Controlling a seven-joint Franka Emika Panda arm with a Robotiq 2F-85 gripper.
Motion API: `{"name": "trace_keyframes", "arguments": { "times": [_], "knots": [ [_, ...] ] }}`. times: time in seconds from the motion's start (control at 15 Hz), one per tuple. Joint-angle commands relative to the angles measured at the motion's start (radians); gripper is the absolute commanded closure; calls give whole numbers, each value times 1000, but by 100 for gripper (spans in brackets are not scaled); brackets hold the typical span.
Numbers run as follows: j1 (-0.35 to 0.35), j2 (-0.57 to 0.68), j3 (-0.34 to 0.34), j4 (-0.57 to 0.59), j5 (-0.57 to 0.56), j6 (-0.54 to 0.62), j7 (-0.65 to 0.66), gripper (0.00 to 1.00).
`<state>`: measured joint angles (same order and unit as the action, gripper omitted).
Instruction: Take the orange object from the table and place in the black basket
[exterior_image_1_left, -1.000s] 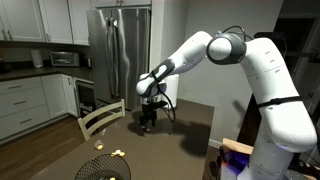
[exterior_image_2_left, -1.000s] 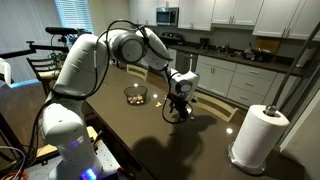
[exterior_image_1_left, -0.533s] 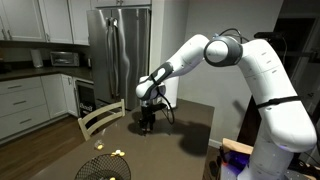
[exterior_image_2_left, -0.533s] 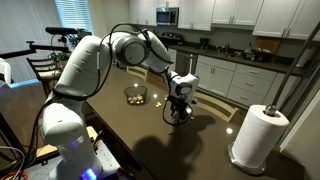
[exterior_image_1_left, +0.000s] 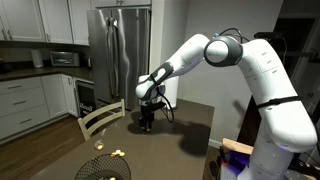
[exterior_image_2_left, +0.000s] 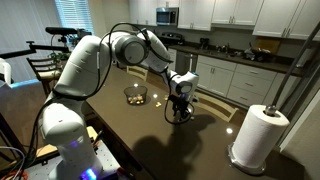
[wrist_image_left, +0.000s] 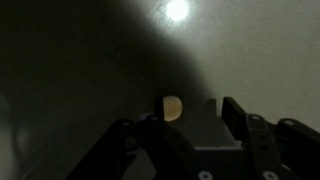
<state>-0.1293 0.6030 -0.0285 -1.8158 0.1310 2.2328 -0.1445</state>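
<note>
Dark and slightly glossy, the table (exterior_image_2_left: 120, 130) fills the middle of a kitchen and throws back a bright spot of ceiling light in the wrist view. The gripper (wrist_image_left: 180, 125) is down close to this surface at the table's far end, pointing straight down in both exterior views (exterior_image_1_left: 147, 122). Its jaws stand apart. The orange object (wrist_image_left: 172, 107) lies on the table between them, and as far as the dim picture shows, the left finger is right up against it.

The object is small and rounded, pale orange, and it rests on the bare tabletop. It is probably light and fairly firm. Its curved sides and the smooth table suggest it could roll or squirt out if pinched off-centre. The best hold looks to be across its widest part, low down, with the fingers closing evenly from both sides.

Further out, the black basket (exterior_image_2_left: 127, 99) sits on the same table, well apart from the gripper and farther from the arm's base, with a few pale things already in it. A wooden chair (exterior_image_1_left: 100, 118) stands at the table's edge. A paper towel roll (exterior_image_2_left: 255, 135) stands at the opposite side.
</note>
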Motion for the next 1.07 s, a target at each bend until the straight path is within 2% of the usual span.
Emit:
{"name": "trace_keyframes", "arguments": {
  "times": [0.0, 0.07, 0.13, 0.2, 0.27, 0.73, 1.0],
  "knots": [
    [18, 5, -15, -2, -36, 25, 46, 8],
    [16, 3, -11, 1, -34, 5, 46, 2],
    [0, 3, 2, 2, -17, 1, 17, 1],
    [0, 3, 2, 2, -17, 1, 18, 13],
    [0, 3, 3, 2, -17, 1, 18, 0],
    [11, 13, -19, 5, -50, 74, 34, 0],
    [15, 8, -28, 8, -72, 71, 43, 0]
  ]
}}
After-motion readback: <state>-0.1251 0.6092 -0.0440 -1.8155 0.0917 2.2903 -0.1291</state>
